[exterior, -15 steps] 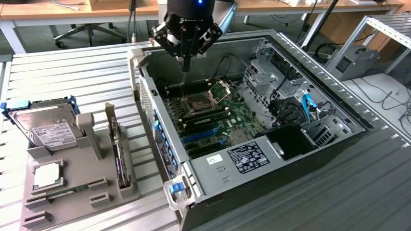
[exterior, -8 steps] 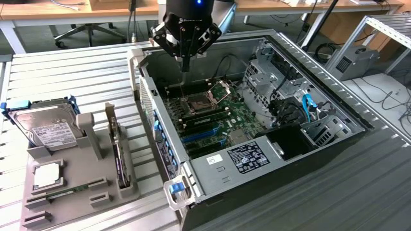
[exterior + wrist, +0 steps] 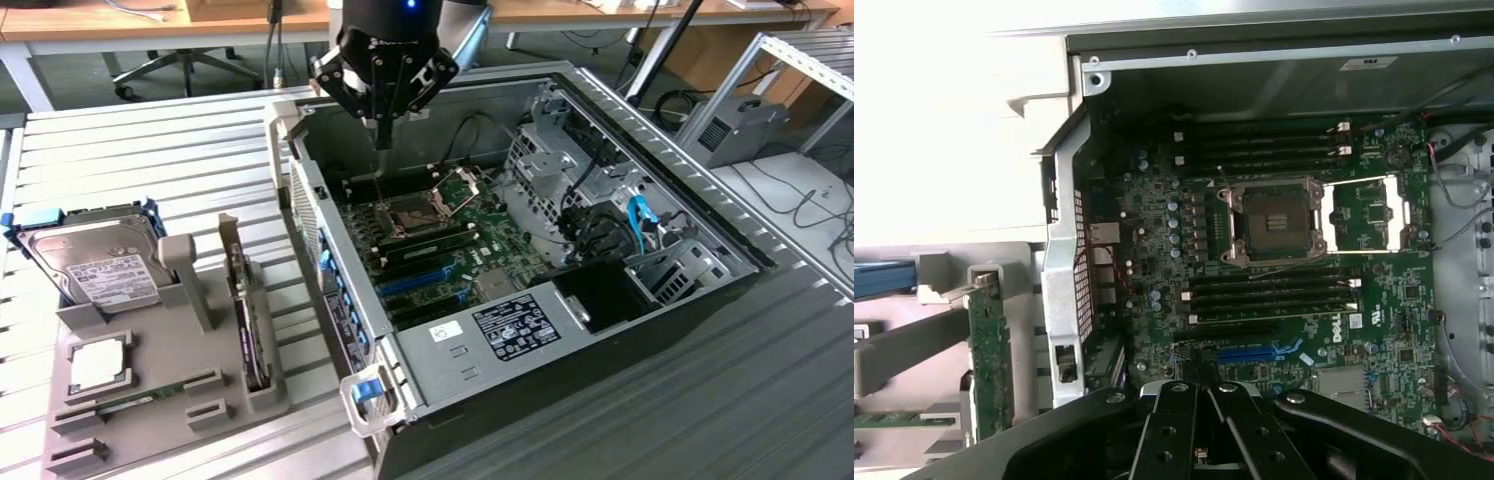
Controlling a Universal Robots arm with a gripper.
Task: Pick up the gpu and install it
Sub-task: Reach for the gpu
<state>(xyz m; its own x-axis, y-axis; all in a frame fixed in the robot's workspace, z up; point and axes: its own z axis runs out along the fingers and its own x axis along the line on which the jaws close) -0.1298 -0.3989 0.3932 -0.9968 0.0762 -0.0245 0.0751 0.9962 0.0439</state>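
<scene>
Thin dark-and-green gpu card (image 3: 247, 318) standing on edge in a grey plastic holder (image 3: 200, 292).
It is sitting at eight o'clock from the open metal computer case (image 3: 427, 375). The black claw (image 3: 383, 140) is hanging pinched shut and empty above the case, so I'd open it wide before straddling the card.

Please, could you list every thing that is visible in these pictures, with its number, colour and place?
table: one, pale slatted metal, under everything
computer case: one, grey metal, open, middle of the table
motherboard: one, green, inside the case
processor socket: one, silver frame, on the motherboard
holder: one, grey, on the table at the exterior view's left of the case
hard drive: one, silver with white label, in the holder
gpu: one, dark, standing on edge in the holder, on its case side
processor chip: one, silver, in the holder
memory stick: one, green, in the holder
pincer: one, black, shut, holding nothing, above the case
</scene>
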